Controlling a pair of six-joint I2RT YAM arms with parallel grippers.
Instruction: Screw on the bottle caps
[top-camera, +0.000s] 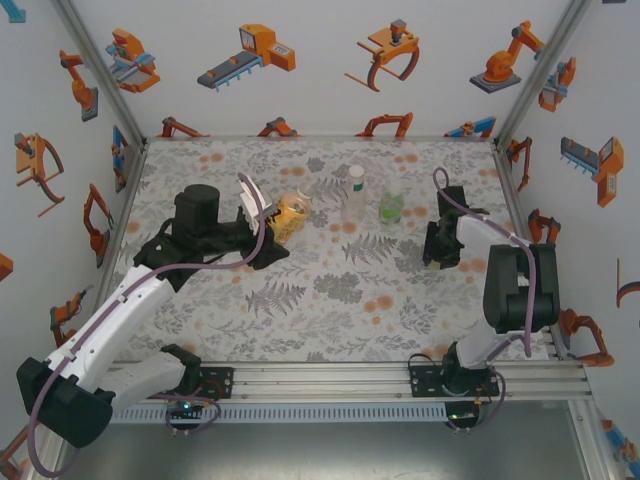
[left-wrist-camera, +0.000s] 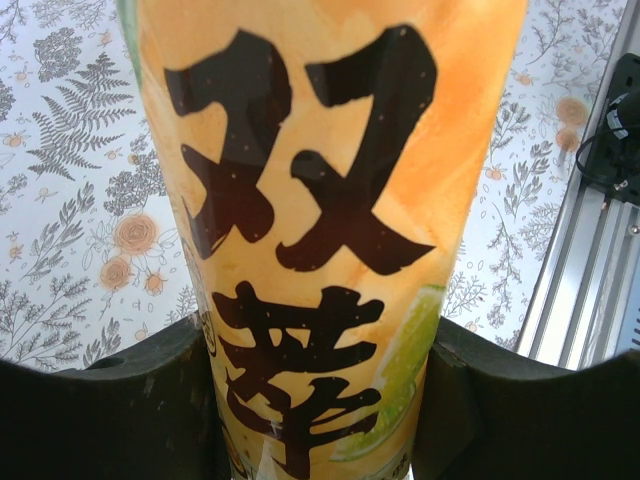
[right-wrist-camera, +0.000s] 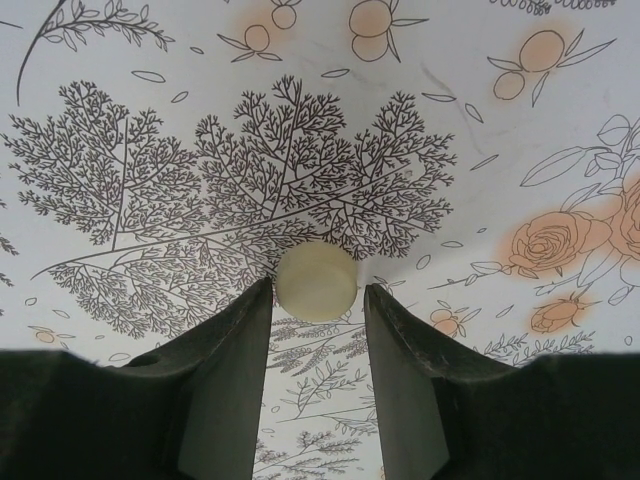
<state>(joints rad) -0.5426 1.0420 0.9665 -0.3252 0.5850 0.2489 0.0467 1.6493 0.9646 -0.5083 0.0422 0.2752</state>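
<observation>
The left gripper (left-wrist-camera: 320, 415) is clamping the orange bottle (left-wrist-camera: 330, 200) near its lower end, with its dark fingers (left-wrist-camera: 130, 400) pressing on either side of a label that is showing large black characters. Seen from above, it is holding this bottle left of the table's middle, over the floral cloth (top-camera: 330, 290).

The slim colourless bottle (top-camera: 354, 200) is standing upright just to the right, wearing a white cap (top-camera: 356, 172). The green-tinted bottle (top-camera: 391, 207) is standing beside that one, further right.

The right gripper (right-wrist-camera: 318, 292) is reaching down at the right side of the table, near the green-tinted bottle but apart from it. Its tips are bracketing a pale yellow cap (right-wrist-camera: 316, 282) that is lying over a fern print. The left tip is touching the cap's rim and the right tip is sitting hard by it — whether they are actually squeezing it I cannot tell
</observation>
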